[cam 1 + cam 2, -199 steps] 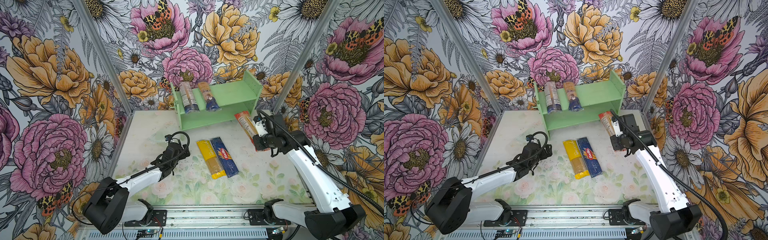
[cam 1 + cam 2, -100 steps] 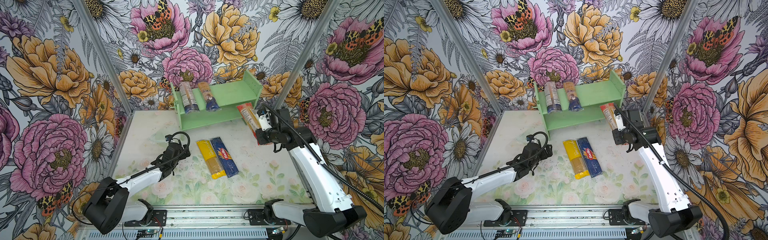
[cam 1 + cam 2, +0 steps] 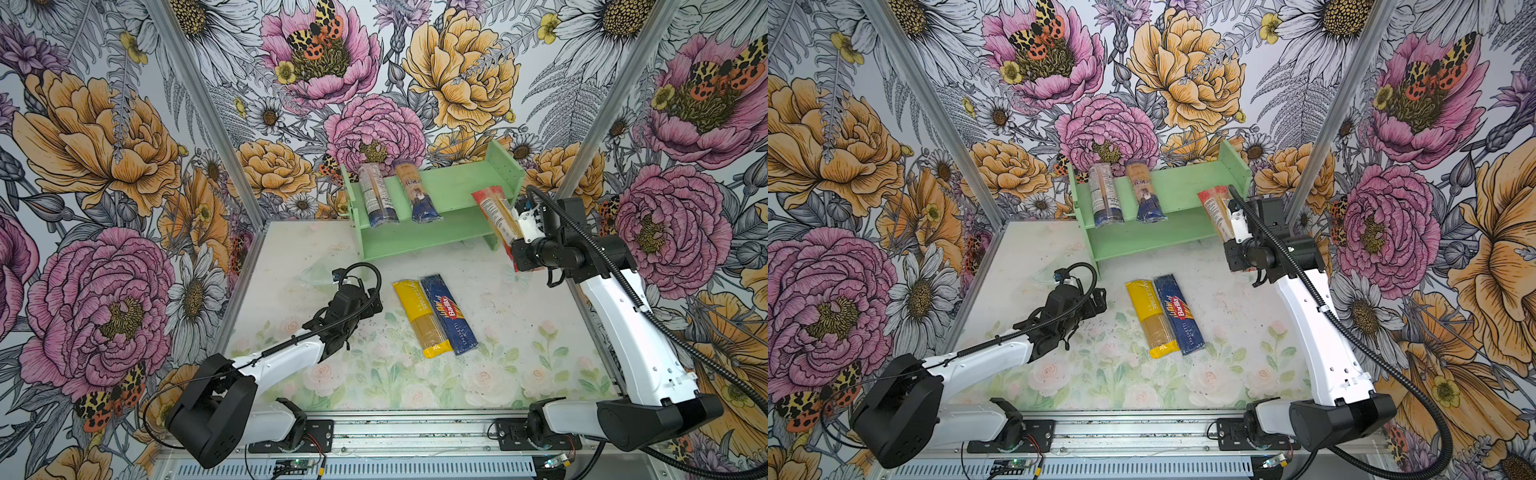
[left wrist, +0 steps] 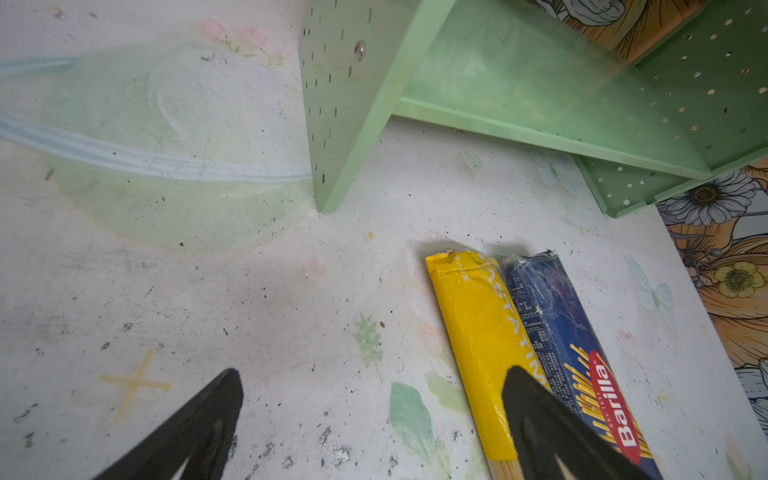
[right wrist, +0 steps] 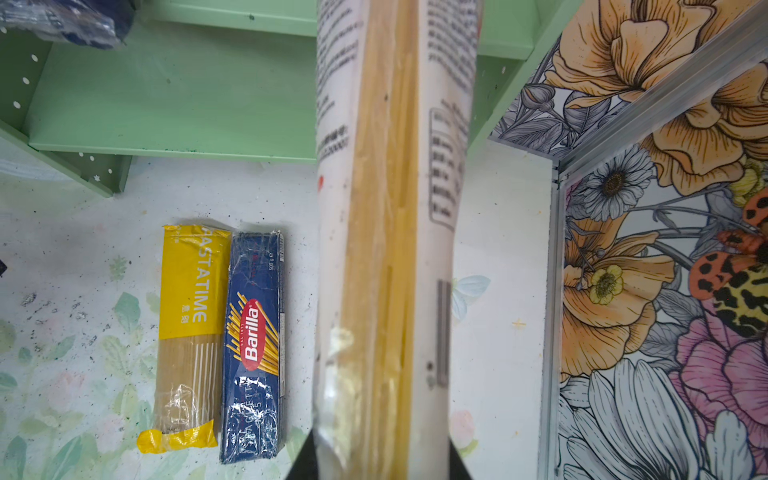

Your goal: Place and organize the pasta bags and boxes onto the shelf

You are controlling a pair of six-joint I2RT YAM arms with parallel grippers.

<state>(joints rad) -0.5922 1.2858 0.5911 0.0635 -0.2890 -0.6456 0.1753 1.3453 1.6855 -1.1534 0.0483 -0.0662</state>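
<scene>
Quick progress check from my end of the link. By my count we're a bit under halfway.

Done: two clear plastic spaghetti bags with dark-blue ends point(image 3: 376, 195) point(image 3: 417, 193) are lying side by side on the top tier of the small mint-green wooden shelf point(image 3: 461, 187). They run front to back, with the blue ends poking out past the front edge.

In progress: the right gripper point(image 3: 515, 226) is clamped around a long clear spaghetti bag with a red end point(image 3: 494, 208). It's up off the table and tilted, red end leading, near the shelf's right side panel. In both top views the tip overlaps the shelf, but I honestly can't tell whether it's touching the wood or just hanging in front of it — the angle is poor there. The right wrist view shows open board on both tiers to that side, so there's room.

Left to do: a yellow plastic spaghetti bag point(image 3: 422, 318) and a dark blue Barilla cardboard box point(image 3: 449, 313) are lying pressed together in the middle of the white floral tabletop point(image 3: 519, 332), well clear of the shelf.

The left gripper point(image 4: 374, 374) is spread wide and holding nothing, low over the table just beside the yellow bag. One finger overlaps that bag in the left wrist view, and I'd guess it's the next pick.

So it's two shelved, one in the air and two to go — plus maybe some tidying, since the task says organize.
</scene>
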